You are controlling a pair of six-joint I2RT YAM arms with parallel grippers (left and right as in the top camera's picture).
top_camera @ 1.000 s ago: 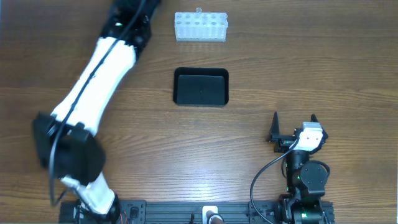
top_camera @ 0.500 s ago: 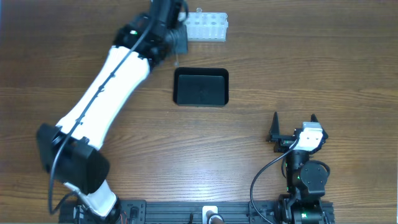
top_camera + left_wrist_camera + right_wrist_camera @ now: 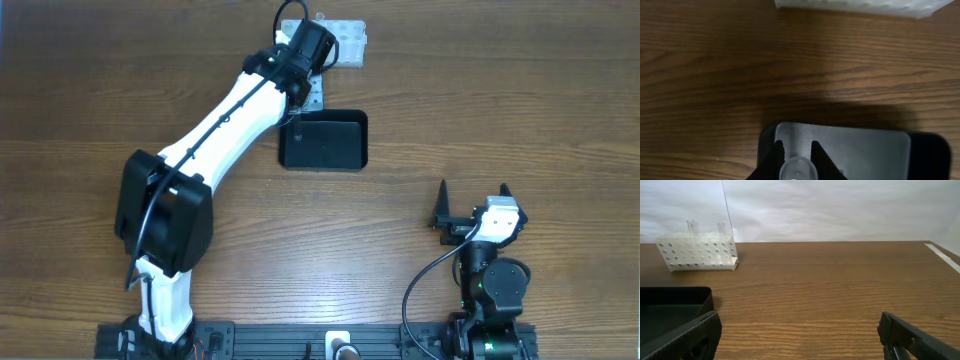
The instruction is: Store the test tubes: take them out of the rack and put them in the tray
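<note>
Tray (image 3: 340, 145) and rack (image 3: 345, 48) are seen from the top, with the left gripper (image 3: 302, 108) at the tray's corner and the right gripper (image 3: 471, 203) spread wide. From the left wrist, 1 test tube (image 3: 798, 169) is clamped in that gripper over the tray. From the right wrist, tubes (image 3: 720, 229) are seen upright in the rack.

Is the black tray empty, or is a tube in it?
Empty. The tray has a bare floor in the top view; the only tube near it is clamped in the left gripper above it.
</note>
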